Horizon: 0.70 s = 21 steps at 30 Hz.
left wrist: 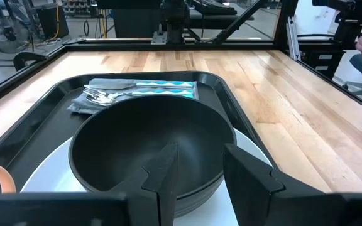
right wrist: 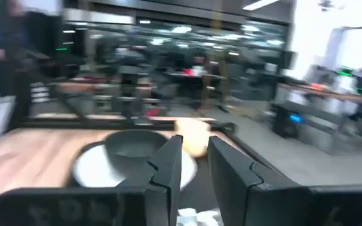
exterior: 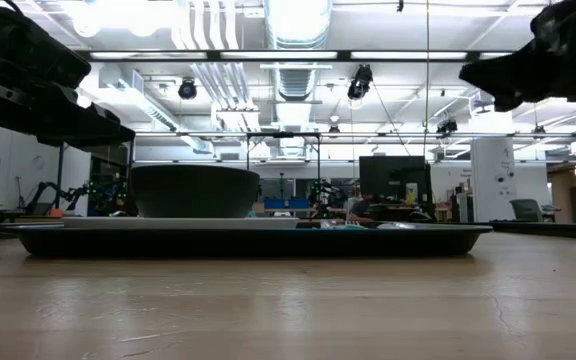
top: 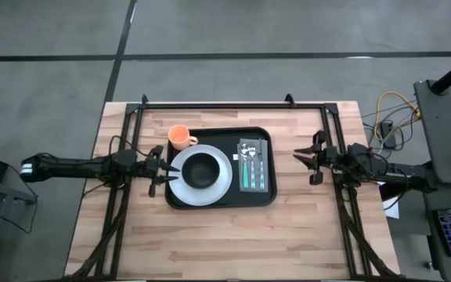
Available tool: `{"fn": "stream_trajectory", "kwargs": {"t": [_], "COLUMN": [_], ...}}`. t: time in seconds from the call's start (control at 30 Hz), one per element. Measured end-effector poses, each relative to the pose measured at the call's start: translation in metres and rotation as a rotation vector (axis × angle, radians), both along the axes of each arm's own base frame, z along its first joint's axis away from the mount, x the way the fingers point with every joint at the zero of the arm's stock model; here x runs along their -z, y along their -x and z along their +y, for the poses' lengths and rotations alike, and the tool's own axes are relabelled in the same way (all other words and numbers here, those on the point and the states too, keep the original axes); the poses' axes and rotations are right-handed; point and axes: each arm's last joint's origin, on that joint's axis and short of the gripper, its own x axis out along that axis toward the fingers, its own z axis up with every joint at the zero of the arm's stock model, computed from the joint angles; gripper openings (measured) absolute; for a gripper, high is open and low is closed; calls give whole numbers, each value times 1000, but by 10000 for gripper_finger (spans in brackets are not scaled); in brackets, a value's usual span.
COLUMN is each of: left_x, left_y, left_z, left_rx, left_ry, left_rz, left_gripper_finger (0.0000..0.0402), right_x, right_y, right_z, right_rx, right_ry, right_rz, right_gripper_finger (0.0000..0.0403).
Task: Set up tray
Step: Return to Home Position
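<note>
Seemingly nearing the end of the setup. Showing, from above, the tray (top: pixel 218 137) lying flat at the middle of the tabletop (top: pixel 210 243), with its long axis running from 9 o'clock to 3 o'clock and its short sides facing the two arms. Carrying a white plate (top: pixel 224 186) with a black bowl (top: pixel 202 168) toward 9 o'clock, an orange cup (top: pixel 180 138) at 11 o'clock, and a grey napkin (top: pixel 263 157) bearing blue cutlery (top: pixel 249 174) toward 3 o'clock. Judging nothing left to place, only the arms to draw back. Showing the left hand (top: pixel 160 168) hovering just beside the tray's 9 o'clock edge, fingers spread, gripping nothing. Showing the right hand (top: pixel 304 162) hovering apart from the 3 o'clock edge, likewise open and empty.
</note>
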Motion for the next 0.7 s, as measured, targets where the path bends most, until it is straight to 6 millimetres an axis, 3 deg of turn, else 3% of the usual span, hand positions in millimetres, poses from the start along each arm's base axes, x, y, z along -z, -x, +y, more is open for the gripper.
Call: {"fn": "stream_trajectory", "kwargs": {"t": [0.13, 0.7], "left_x": [0, 0], "left_y": [0, 0], "left_z": [0, 0], "left_rx": [0, 0], "left_ry": [0, 0], "left_rz": [-1, 0], "left_gripper_finger": [105, 105], "right_x": [2, 14], "right_y": [3, 3], "right_z": [-3, -1], "right_rx": [95, 68], "right_ry": [-37, 59], "right_rz": [2, 84], "right_gripper_finger": [68, 68]}}
